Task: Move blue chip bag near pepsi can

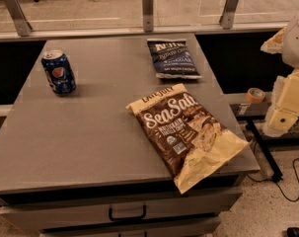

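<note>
You had the blue chip bag (173,58) lying flat at the far right of the desk (90,142), close to its back edge. The pepsi can (58,72) stood upright at the far left, well apart from the bag. The large brown-and-cream Sea Salt chip bag (188,132) lay tilted at the front right, one corner hanging over the desk's edge, nearer the camera than the straight line between bag and can. Your gripper (286,113) hung beyond the desk's right side, touching none of them; it was fully open. An orange tape roll (256,95) sat on a ledge near it.
</note>
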